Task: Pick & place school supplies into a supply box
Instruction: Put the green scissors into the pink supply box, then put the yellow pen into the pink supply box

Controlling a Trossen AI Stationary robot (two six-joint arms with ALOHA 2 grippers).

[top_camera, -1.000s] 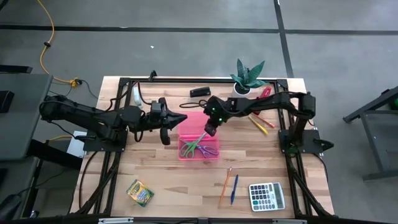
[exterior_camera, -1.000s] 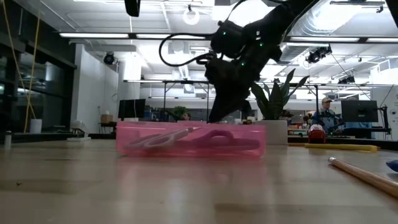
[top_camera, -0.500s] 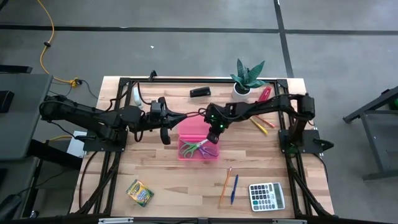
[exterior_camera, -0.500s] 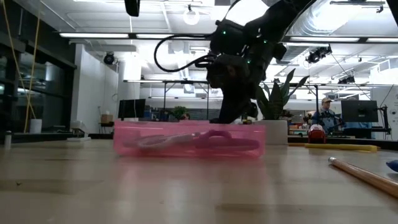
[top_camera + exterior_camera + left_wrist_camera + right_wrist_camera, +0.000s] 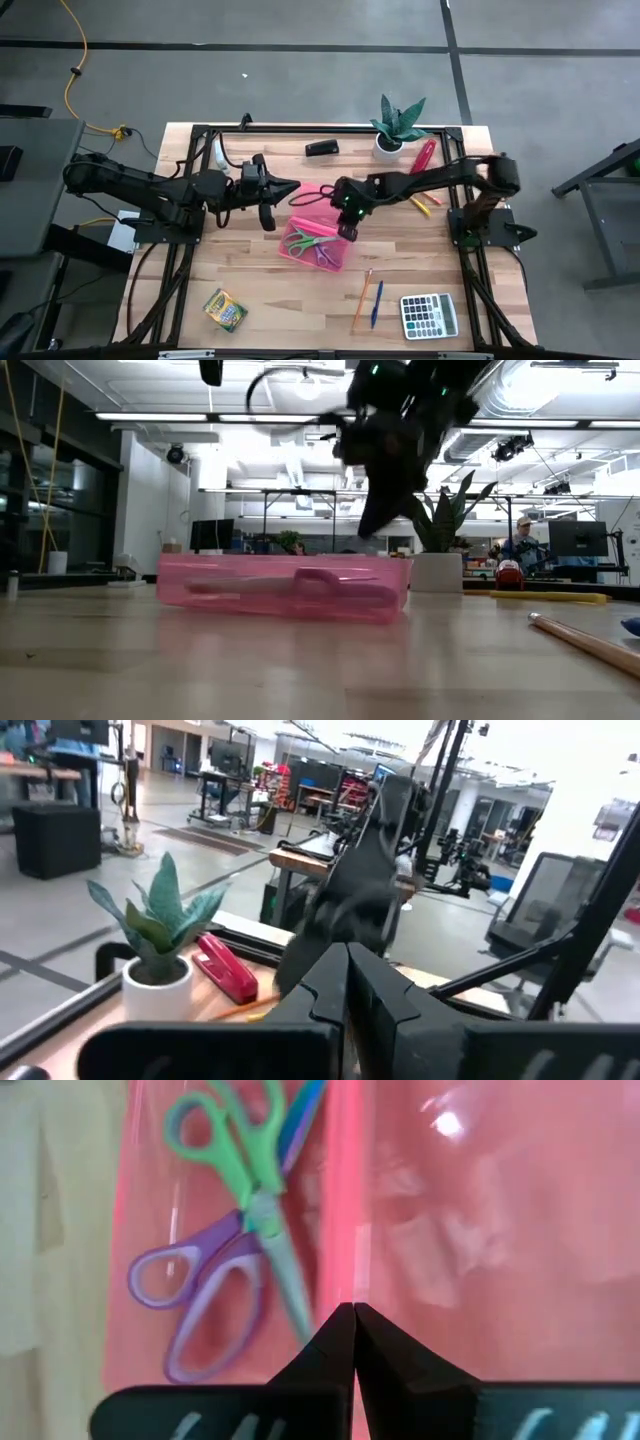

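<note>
From above, the pink supply box [image 5: 318, 243] sits near the middle of the table [image 5: 270, 300], turned a bit. The right gripper [image 5: 347, 231] is at its right edge. The left gripper [image 5: 290, 187] waits closed near its back left corner.

From the low view, the box lies flat.

The right wrist view shows the right gripper's fingers pinched shut over the box's middle wall, with green scissors [image 5: 245, 1150] and purple scissors [image 5: 205, 1295] inside.

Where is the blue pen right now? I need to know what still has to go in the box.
In the high view the blue pen lies on the table's near right side, beside the orange pencil and left of the calculator, outside the pink supply box.
</note>
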